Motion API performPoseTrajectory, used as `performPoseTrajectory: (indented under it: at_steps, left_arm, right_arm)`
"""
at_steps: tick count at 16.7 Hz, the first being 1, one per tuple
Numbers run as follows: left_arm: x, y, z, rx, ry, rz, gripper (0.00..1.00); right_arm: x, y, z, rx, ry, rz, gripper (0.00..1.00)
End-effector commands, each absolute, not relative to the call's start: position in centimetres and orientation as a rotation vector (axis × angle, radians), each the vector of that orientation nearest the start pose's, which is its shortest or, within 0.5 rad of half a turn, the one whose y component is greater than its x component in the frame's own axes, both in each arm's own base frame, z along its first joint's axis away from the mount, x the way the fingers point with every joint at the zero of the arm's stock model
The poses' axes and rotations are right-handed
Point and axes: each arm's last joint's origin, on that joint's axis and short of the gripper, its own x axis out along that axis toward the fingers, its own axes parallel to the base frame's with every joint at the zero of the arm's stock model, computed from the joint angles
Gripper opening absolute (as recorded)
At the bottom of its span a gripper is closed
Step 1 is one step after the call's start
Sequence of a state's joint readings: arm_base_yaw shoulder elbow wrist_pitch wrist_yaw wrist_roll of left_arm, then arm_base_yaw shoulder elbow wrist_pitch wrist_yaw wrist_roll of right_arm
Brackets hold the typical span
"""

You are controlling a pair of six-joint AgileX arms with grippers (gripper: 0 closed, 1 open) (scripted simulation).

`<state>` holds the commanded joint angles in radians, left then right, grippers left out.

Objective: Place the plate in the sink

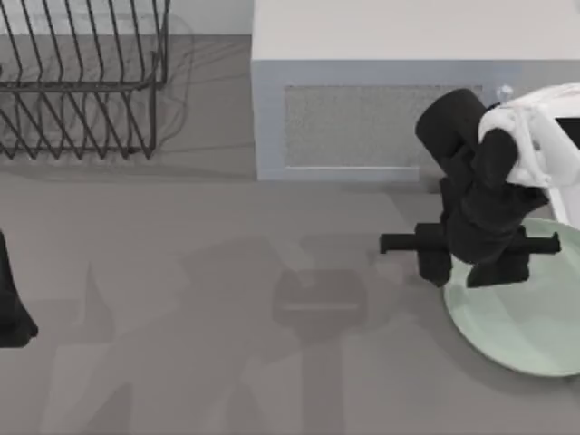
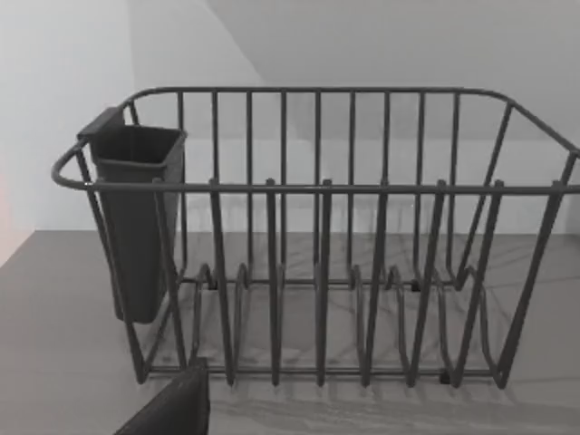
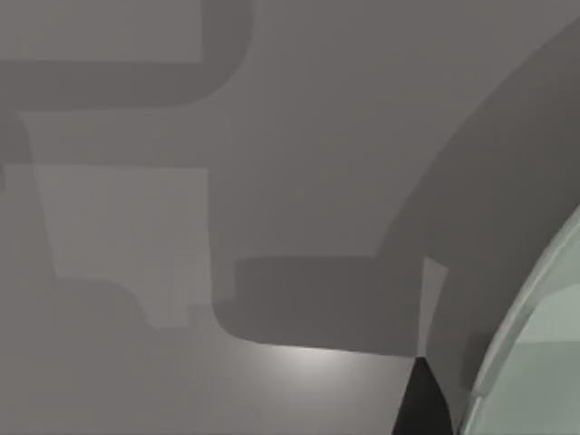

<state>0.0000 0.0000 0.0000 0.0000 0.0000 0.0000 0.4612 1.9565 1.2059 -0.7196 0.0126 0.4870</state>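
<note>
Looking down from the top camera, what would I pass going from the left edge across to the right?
Left gripper parked at the left edge → wire dish rack → microwave → right gripper → plate.

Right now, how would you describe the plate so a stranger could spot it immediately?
Start at the big grey-white microwave along the table's back edge. In front of its right end, under the right gripper, lies the plate: round, shallow and pale mint green, the one coloured thing on the grey table.
</note>
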Motion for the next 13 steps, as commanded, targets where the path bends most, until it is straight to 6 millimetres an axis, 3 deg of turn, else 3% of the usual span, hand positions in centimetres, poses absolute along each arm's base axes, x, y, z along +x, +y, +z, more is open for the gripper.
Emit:
performPoseTrajectory:
  at_steps: [4, 7, 10, 13]
  left_arm:
    - [10.6, -0.1, 16.0, 0.0, 0.0, 0.0, 1.0]
    - [10.6, -0.1, 16.0, 0.0, 0.0, 0.0, 1.0]
    - [10.6, -0.1, 16.0, 0.0, 0.0, 0.0, 1.0]
    - [10.6, -0.1, 16.0, 0.0, 0.0, 0.0, 1.0]
  right_arm:
    - [31.6, 17.5, 12.8, -0.03, 1.498, 0.041, 0.0]
    - [31.7, 19.9, 14.9, -0.135, 1.532, 0.074, 0.0]
    - [32.1, 21.6, 19.7, -0.206, 1.561, 0.091, 0.0]
    - [32.5, 21.2, 26.3, -0.189, 1.563, 0.077, 0.0]
